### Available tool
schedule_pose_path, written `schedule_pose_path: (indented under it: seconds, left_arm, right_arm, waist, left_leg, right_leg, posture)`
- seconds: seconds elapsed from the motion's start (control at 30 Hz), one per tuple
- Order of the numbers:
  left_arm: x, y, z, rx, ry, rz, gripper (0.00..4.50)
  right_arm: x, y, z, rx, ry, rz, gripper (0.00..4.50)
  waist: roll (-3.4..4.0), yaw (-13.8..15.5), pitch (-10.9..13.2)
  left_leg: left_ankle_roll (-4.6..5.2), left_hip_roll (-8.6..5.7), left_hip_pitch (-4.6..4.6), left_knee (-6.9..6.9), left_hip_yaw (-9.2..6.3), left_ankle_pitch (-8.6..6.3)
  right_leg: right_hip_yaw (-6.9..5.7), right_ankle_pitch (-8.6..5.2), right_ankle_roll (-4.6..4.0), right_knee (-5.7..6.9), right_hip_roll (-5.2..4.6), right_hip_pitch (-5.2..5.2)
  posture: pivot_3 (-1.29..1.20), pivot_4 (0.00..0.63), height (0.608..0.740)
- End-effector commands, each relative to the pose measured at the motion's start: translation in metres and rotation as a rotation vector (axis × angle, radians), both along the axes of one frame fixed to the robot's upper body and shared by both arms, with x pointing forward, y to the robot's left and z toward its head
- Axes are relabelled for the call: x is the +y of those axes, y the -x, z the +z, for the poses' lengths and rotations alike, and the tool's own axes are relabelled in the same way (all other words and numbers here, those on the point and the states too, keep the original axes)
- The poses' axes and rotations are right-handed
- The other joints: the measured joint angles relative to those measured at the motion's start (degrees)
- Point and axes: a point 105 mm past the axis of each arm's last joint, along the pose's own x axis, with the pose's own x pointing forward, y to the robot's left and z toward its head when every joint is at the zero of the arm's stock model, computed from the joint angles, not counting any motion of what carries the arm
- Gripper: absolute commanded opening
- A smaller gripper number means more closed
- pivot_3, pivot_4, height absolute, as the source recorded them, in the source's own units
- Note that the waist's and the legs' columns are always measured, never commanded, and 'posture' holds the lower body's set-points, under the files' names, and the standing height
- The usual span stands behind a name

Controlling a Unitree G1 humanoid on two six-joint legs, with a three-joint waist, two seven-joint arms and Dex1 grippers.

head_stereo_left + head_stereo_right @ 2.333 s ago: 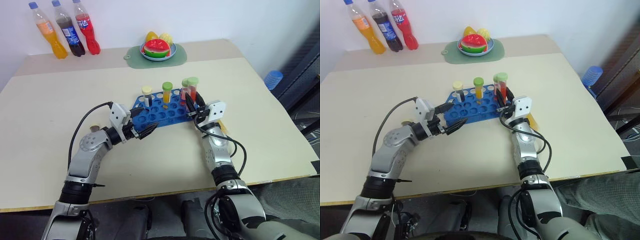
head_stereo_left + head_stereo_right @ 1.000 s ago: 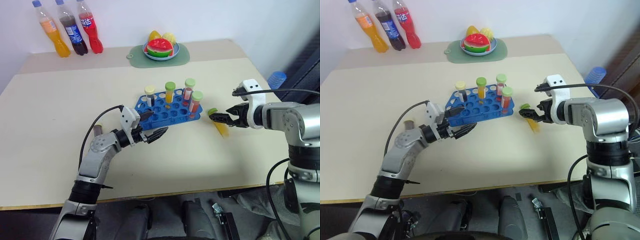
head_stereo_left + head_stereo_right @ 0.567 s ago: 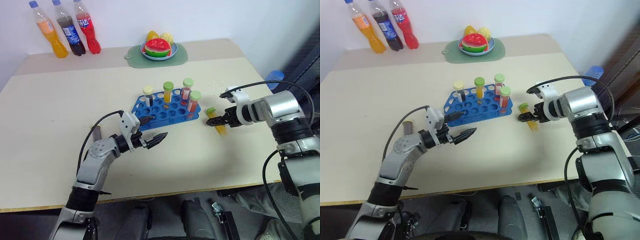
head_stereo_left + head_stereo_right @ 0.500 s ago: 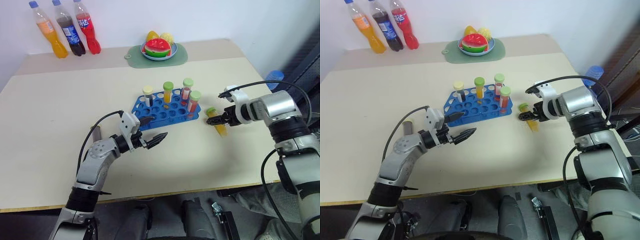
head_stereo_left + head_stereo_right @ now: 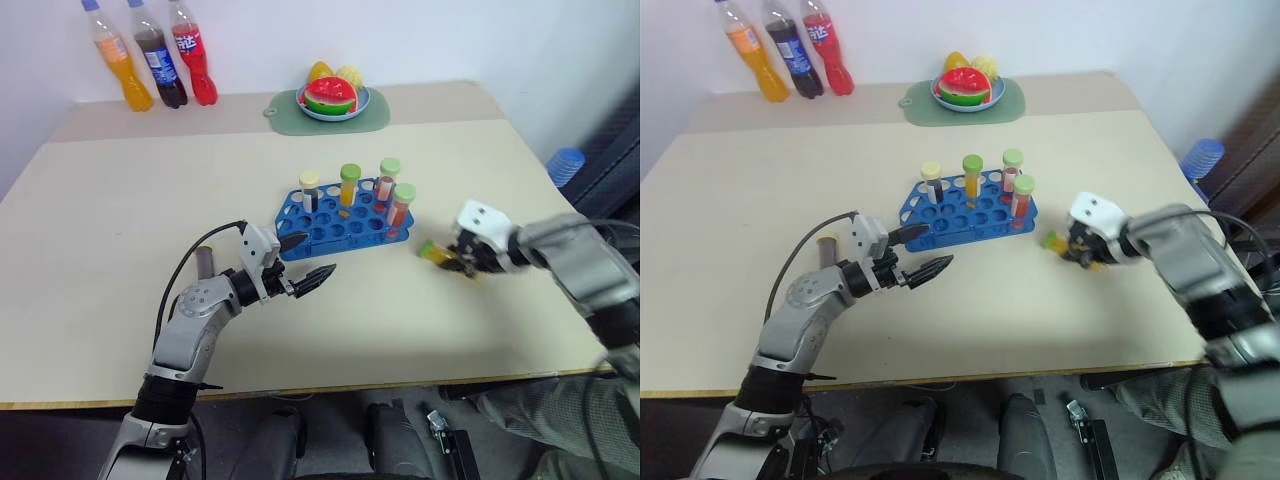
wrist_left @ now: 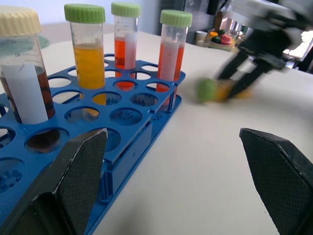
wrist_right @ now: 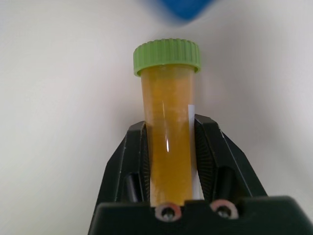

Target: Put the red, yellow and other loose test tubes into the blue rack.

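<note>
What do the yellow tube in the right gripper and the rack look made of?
Yellow-orange tube: clear glossy wall, probably plastic, liquid showing through; ridged green cap looks moulded plastic. Blue rack: opaque, smooth bright-blue moulded plastic, judging by its uniform round holes.

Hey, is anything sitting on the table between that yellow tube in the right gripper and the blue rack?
Nothing visible. The right gripper is shut on the yellow-orange tube, and only bare table lies between it and the blue rack. The rack's near rows of holes are empty except for a red tube at the right end.
</note>
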Motion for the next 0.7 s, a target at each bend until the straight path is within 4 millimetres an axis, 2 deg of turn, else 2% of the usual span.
schedule_pose_path:
  seconds: [0.03,0.13,0.3,0.37,0.5,0.67,0.7]
  left_arm:
    - [0.004,0.000,0.010,-0.044,0.002,-0.018,4.50]
    - [0.013,-0.001,0.009,-0.045,-0.019,-0.025,4.50]
    - [0.028,-0.003,0.006,-0.037,-0.046,-0.003,4.50]
    - [0.033,-0.003,0.007,-0.039,-0.050,0.008,4.50]
    - [0.036,-0.004,0.009,-0.039,-0.046,0.024,4.50]
    - [0.038,-0.002,0.011,-0.038,-0.039,0.033,4.50]
    - [0.037,-0.002,0.011,-0.039,-0.037,0.036,4.50]
  right_arm:
    - [0.039,0.025,0.039,-0.100,-0.235,0.196,0.80]
    - [0.078,0.027,0.056,-0.286,-0.443,0.254,0.80]
    - [0.140,-0.009,0.087,-0.568,-0.833,0.109,0.80]
    - [0.157,-0.020,0.087,-0.616,-0.925,0.056,0.80]
    - [0.175,-0.034,0.079,-0.664,-1.008,-0.003,0.80]
    - [0.180,-0.047,0.064,-0.698,-0.999,-0.052,0.80]
    - [0.177,-0.051,0.055,-0.697,-0.982,-0.071,0.80]
  waist:
    - [0.02,-0.45,0.00]
    - [0.00,-1.46,0.00]
    - [0.03,-1.53,0.02]
    - [0.01,-1.24,0.01]
    - [-0.06,-0.91,-0.03]
    - [-0.05,-1.78,-0.02]
    - [-0.05,-1.85,-0.02]
  left_leg:
    - [0.05,0.04,0.02,-0.04,0.02,-0.03]
    - [0.05,0.19,0.13,-0.13,0.03,-0.03]
    - [-0.04,0.25,0.14,-0.18,-0.02,0.02]
    - [-0.44,0.21,0.07,-0.19,-0.02,0.25]
    - [-0.39,0.09,0.02,-0.19,-0.07,0.23]
    - [-0.41,0.13,0.07,-0.24,-0.03,0.24]
    - [-0.42,0.14,0.07,-0.27,-0.02,0.24]
  right_leg:
    - [0.02,0.00,0.00,0.00,0.02,0.00]
    - [0.03,0.01,-0.02,0.05,0.15,0.00]
    - [0.03,0.07,-0.12,0.09,0.24,-0.06]
    - [0.02,0.07,-0.13,0.10,0.19,-0.14]
    - [-0.01,0.08,-0.13,0.08,0.07,-0.16]
    - [-0.01,0.08,-0.13,0.13,0.12,-0.21]
    - [-0.01,0.07,-0.14,0.15,0.13,-0.25]
  posture:
    - [0.00,0.150,0.740]
    - [0.00,0.150,0.740]
    - [0.00,0.150,0.740]
    - [0.00,0.150,0.740]
    - [0.00,0.150,0.740]
    - [0.00,0.150,0.740]
    - [0.00,0.150,0.740]
